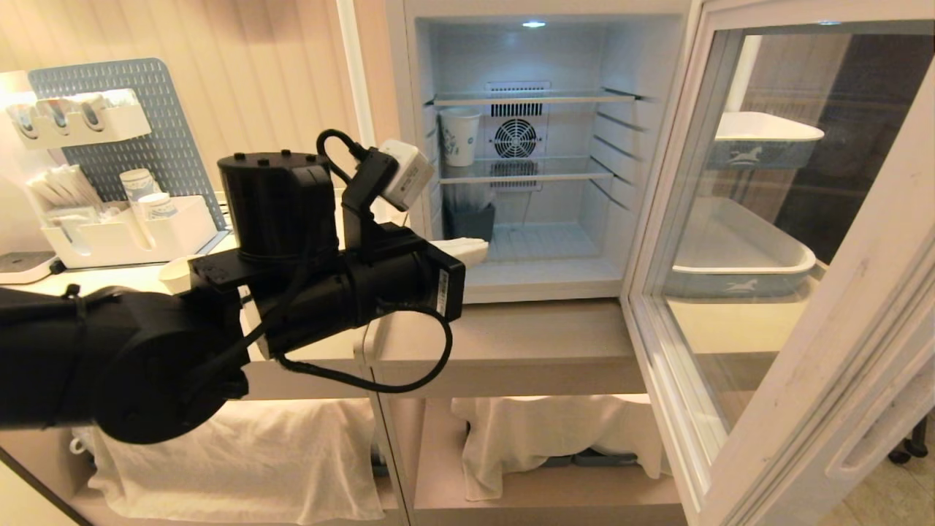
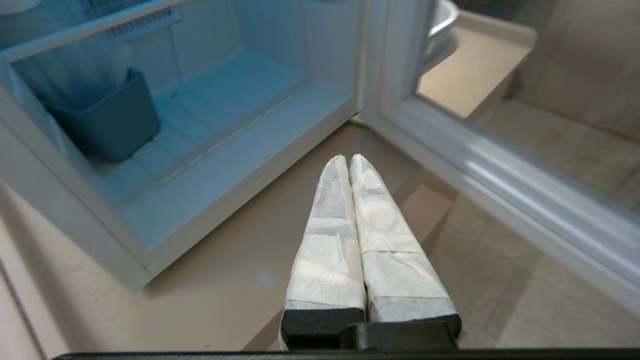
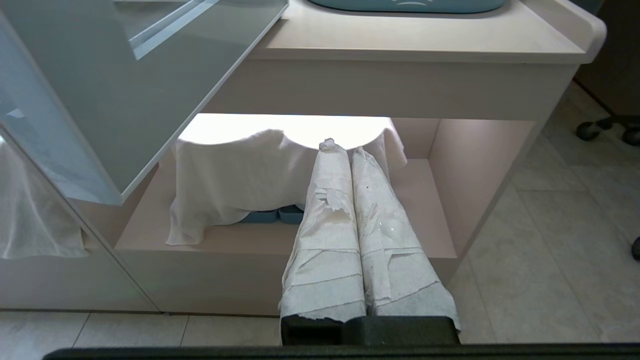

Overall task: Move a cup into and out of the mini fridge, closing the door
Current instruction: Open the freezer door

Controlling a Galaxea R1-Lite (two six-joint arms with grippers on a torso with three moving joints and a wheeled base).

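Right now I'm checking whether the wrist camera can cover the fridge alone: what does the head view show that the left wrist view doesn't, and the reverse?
Head view only: most of the cup standing on the middle glass shelf, left of the rear fan, plus the upper shelves and the organiser on the counter.

Left wrist view only: the left hand shut and empty, its taped fingers pressed together above the counter in front of the mini fridge.

Both: the open door, the fridge floor and the dark bin at its left.
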